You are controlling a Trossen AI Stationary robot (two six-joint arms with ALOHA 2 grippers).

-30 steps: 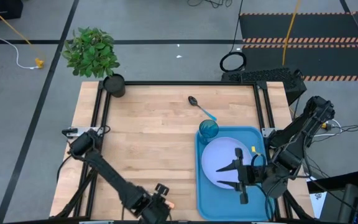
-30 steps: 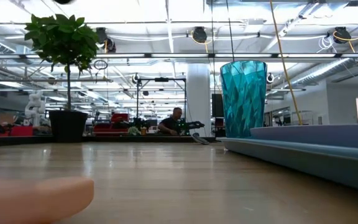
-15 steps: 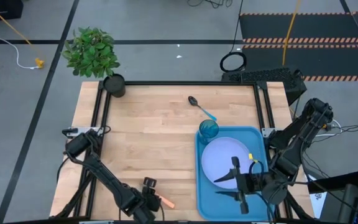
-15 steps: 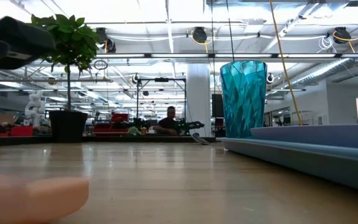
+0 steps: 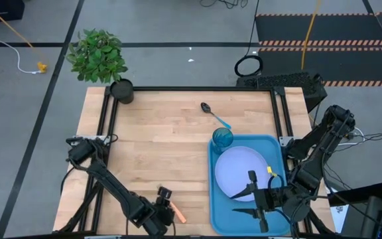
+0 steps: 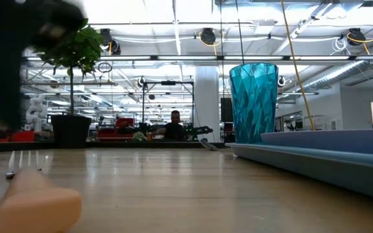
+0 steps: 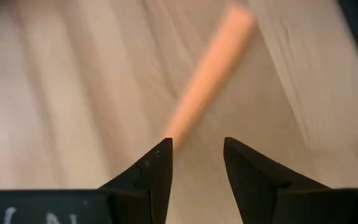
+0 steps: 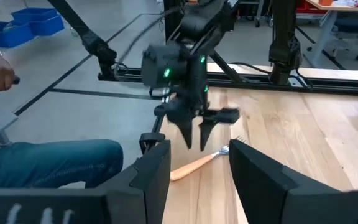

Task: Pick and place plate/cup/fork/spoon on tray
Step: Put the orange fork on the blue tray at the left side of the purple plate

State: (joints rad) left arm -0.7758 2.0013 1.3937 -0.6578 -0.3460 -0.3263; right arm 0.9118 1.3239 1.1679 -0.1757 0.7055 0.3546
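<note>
The fork (image 5: 176, 213) lies flat on the table near the near edge, left of the tray; its orange handle (image 7: 209, 71) and tines (image 8: 236, 143) both show. My left gripper (image 7: 196, 144) is open and points down just above the fork's neck; it also shows in the right wrist view (image 8: 195, 142). The plate (image 5: 243, 169) lies in the blue tray (image 5: 213, 211), and the teal cup (image 5: 222, 139) stands in the tray's far left corner. The spoon (image 5: 215, 115) lies on the table beyond the tray. My right gripper (image 5: 239, 203) is open and empty over the tray's near part.
A black pot with a green plant (image 5: 121, 89) stands at the table's far left corner. Bare wood lies between the fork and the spoon. A person's arm and leg (image 8: 48, 163) show beyond the table's left side in the right wrist view.
My left gripper has shifted a little toward the far left, off the fork, uncovering more of the orange handle. In the low view the fork has turned on the table, so its tines now show. My right gripper has drawn back toward the near edge, partly off the plate.
</note>
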